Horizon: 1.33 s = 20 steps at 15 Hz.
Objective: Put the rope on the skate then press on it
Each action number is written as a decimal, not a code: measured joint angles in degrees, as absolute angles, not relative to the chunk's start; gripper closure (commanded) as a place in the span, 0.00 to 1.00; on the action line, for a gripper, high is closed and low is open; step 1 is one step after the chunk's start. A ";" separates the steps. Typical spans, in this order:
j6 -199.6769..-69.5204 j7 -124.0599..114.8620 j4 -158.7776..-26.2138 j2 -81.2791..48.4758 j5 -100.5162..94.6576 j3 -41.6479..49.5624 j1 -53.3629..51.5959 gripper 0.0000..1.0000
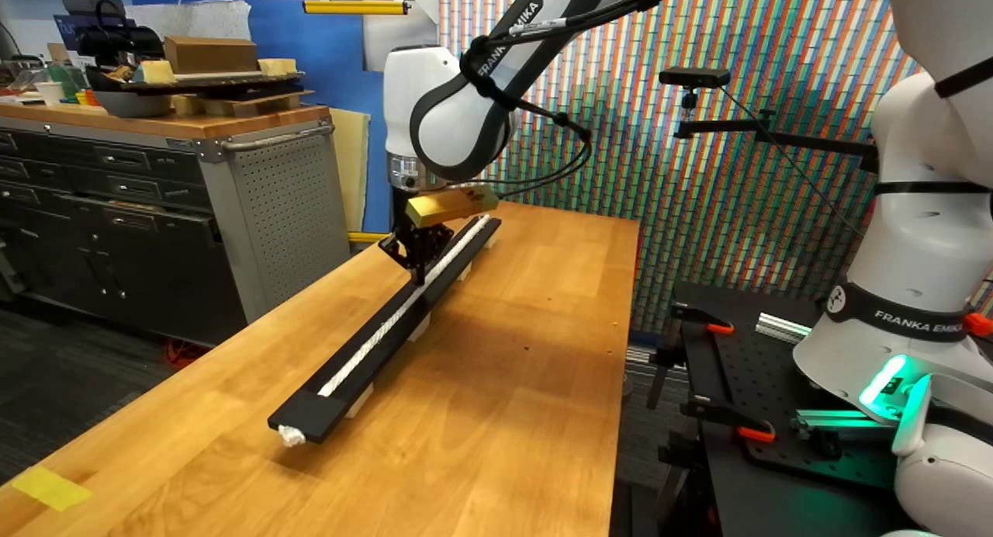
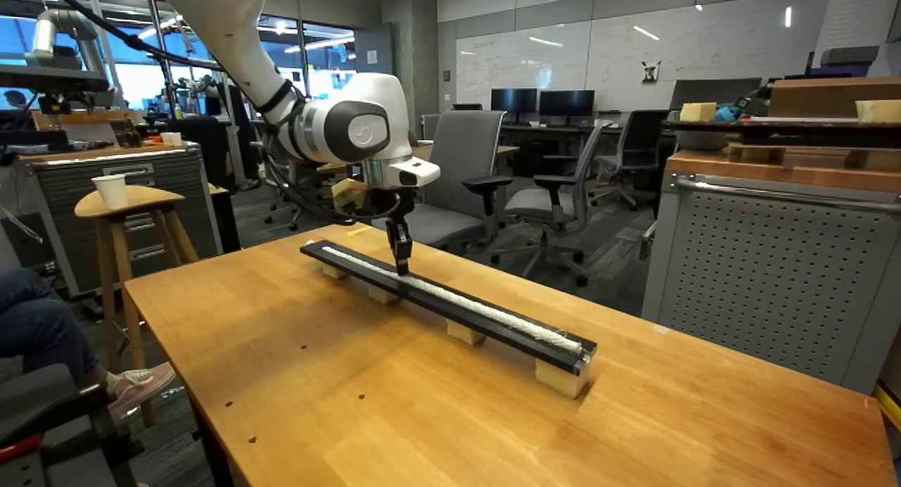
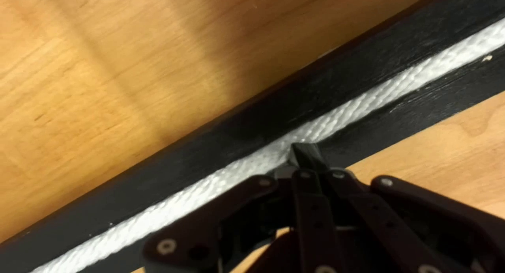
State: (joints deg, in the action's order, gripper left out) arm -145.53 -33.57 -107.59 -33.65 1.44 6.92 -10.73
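My pincer [image 3: 307, 146] is closed with nothing held, at the rope [image 3: 232, 174], which lies along the skate [image 3: 244, 131]. I'd press straight down on the skate's midline, lifting rather than dragging towards its ends.

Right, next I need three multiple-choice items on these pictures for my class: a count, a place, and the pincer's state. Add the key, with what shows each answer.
1. How many pale blocks show under the black rail in an exterior view?
A) Two
B) Four
C) Seven

2. Where does the rope lie?
A) On the floor
B) Across a chair
C) Along the rail

3. What state is the pincer in?
A) Shut
B) Spread wide
C) Clamped around a block

1 B: four separate blocks stand in a row beneath the rail.
2 C: the wrist view shows it running lengthwise on the rail.
3 A: it narrows to one closed tip at the rope.
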 measured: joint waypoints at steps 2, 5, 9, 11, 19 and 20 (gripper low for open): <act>-145.53 -33.57 -107.74 -33.65 1.44 6.97 -10.60 1.00; -145.53 -33.57 -107.95 -33.65 1.44 6.97 -10.60 1.00; -145.52 -33.57 -107.89 -34.17 1.44 6.96 -10.51 1.00; -145.37 -33.56 -107.17 -34.63 1.44 6.75 -10.27 1.00; -144.25 -33.56 -105.51 -35.51 1.44 6.56 -9.95 1.00; -144.25 -33.56 -105.51 -35.50 1.44 6.56 -9.95 1.00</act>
